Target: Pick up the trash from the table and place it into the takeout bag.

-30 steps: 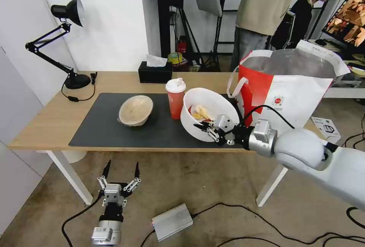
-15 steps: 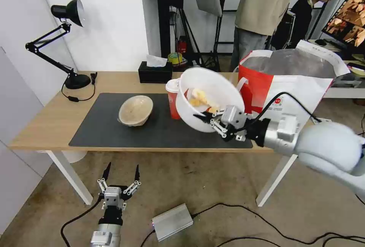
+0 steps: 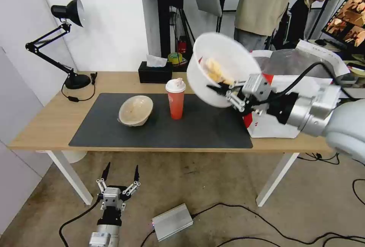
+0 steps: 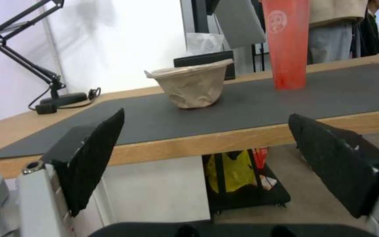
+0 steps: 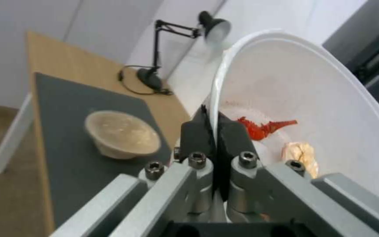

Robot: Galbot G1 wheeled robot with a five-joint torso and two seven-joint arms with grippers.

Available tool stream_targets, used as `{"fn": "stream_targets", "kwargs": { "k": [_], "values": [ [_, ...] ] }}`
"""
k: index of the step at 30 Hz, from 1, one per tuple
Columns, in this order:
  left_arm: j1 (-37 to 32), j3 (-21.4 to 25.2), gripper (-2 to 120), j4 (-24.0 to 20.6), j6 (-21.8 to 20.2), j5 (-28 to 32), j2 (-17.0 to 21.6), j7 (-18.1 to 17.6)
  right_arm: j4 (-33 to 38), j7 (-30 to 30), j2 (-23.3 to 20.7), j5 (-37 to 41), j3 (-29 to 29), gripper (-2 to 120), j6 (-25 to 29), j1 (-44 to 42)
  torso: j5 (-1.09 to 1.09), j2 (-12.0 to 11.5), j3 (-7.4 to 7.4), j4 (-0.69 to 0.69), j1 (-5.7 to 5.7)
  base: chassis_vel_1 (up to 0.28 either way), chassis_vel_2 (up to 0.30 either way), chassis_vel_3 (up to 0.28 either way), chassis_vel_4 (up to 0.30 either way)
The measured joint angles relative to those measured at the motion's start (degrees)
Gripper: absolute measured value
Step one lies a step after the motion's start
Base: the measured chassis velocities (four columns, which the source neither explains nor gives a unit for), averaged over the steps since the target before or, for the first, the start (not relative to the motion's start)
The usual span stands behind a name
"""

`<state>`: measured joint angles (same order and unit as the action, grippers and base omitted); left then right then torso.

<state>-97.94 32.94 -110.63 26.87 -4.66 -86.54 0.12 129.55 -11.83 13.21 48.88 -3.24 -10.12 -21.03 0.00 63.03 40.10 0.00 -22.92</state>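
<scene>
Lifted higher and farther right since a moment ago: large round white bowl with food scraps, rim pinched by right gripper, near boxy red-and-white takeout bag. Left gripper wide, low, parked.

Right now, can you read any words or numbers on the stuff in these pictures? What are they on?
No words or numbers can be read.
Round white logo on the red cup: too blurred to read.
Small round logo on the takeout bag: mostly hidden behind the right gripper, unreadable.
Small box on the floor: no text shows.
</scene>
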Motion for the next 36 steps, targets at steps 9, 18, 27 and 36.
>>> {"fn": "stream_targets", "kwargs": {
  "k": [9, 18, 27, 36],
  "values": [
    [0.43, -0.51, 100, -0.01, -0.08, 0.14, 0.65, 0.05, -3.7, -0.52, -1.43, -2.15, 9.66, 0, 0.97, -5.6, 0.0, 0.0, 0.0, -0.01, 0.0, 0.0, 0.0, 0.0, 0.0],
    [0.47, -0.63, 100, -0.23, -0.08, 0.33, 0.83, 0.06, -10.33, 0.02, -0.81, -3.84, 10.84, 0, 2.01, -6.25, 0.0, -0.01, 0.0, 0.0, 0.0, 0.0, 0.0, 0.0, 0.0],
    [0.34, -0.64, 100, -0.61, -0.02, 0.46, 0.74, 0.01, -18.94, -0.74, 1.19, -7.52, 10.45, 0, 4.01, -6.1, 0.01, -0.01, 0.0, 0.0, 0.0, 0.0, 0.0, 0.0, 0.0],
    [0.87, -0.69, 100, -0.44, -0.02, 0.94, 0.94, 0.03, -24.01, -1.67, 2.84, -9.16, 9.6, 0, 4.95, -4.68, 0.0, -0.01, 0.0, 0.0, 0.0, 0.0, 0.0, 0.0, 0.0]
  ]
}}
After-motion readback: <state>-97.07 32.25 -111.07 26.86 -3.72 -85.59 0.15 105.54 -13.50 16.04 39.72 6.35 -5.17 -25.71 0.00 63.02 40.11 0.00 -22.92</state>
